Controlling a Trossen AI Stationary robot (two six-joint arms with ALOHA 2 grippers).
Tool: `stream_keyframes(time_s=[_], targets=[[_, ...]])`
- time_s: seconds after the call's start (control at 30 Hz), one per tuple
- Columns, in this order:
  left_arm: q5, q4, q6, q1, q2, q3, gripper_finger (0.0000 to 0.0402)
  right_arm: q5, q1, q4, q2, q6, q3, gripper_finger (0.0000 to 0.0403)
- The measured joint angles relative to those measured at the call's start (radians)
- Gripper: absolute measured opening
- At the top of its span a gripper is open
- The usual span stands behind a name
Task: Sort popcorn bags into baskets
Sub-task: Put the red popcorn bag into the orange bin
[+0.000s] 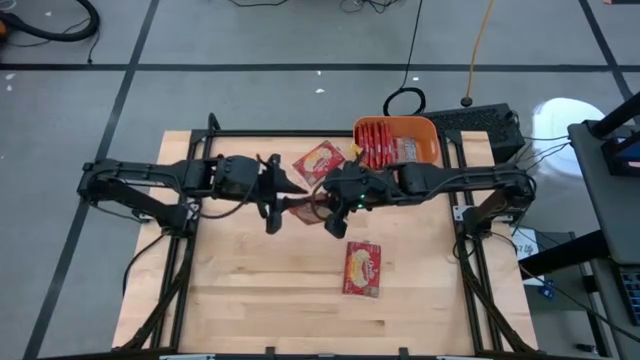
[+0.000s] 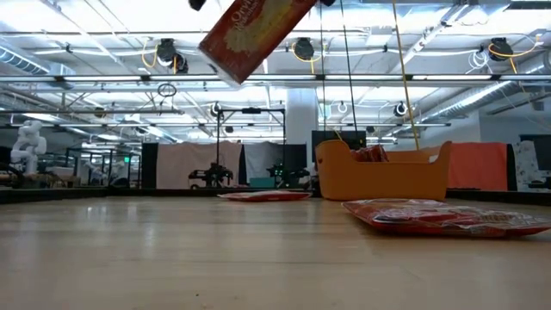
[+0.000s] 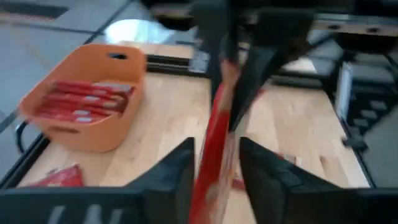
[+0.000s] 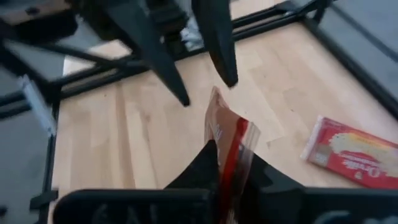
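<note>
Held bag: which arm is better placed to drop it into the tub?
Right. Its hand is shut on the bag, and the tub sits on its side of the table. The left hand is open beside the bag.

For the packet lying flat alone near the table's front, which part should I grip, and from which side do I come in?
Take the lone popcorn bag by one of its short ends, probably the one toward the orange basket, coming straight down from above. It lies flat on the wooden table, so only its thin edges offer a pinch, and nothing crowds it. The right gripper is already shut on another bag, so that one must go first.
</note>
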Motion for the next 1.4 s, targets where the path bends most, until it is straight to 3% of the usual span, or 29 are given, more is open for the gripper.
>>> stream_keyframes(time_s=[0.17,0.3,0.57,0.77,0.87,1.03,1.23,1.33,1.4], targets=[[-0.132,-0.022,-0.166,0.015,-0.079,0.0,0.0196,0.085,-0.017,-0.032,-0.07,0.043,-0.002,0.001],[-0.188,-0.03,-0.335,0.043,-0.133,0.0,0.0222,0.193,-0.033,-0.023,-0.149,0.078,-0.001,0.0006],[-0.181,0.077,-0.528,0.06,-0.13,0.0,0.021,0.411,-0.034,0.085,-0.275,0.132,-0.001,0.0006],[-0.142,0.404,-0.573,0.06,-0.03,0.0,0.0189,0.476,-0.03,0.269,-0.314,0.135,-0.07,0.0006],[-0.114,0.582,-0.597,0.06,0.039,0.0,0.0185,0.482,-0.016,0.459,-0.342,0.135,-0.17,0.0006],[-0.069,0.837,-0.645,0.051,0.142,-0.001,0.0184,0.557,0.013,0.933,-0.409,0.13,-0.395,0.0006],[-0.073,1.097,-0.672,0.037,0.243,-0.001,0.0184,0.558,0.022,1.553,-0.424,0.126,-0.666,0.0006],[-0.115,1.243,-0.673,0.039,0.292,-0.001,0.019,0.578,0.036,1.76,-0.42,0.157,-0.765,0.0006],[-0.143,1.248,-0.687,0.048,0.311,-0.001,0.0201,0.622,0.058,1.863,-0.412,0.144,-0.808,0.0006]])
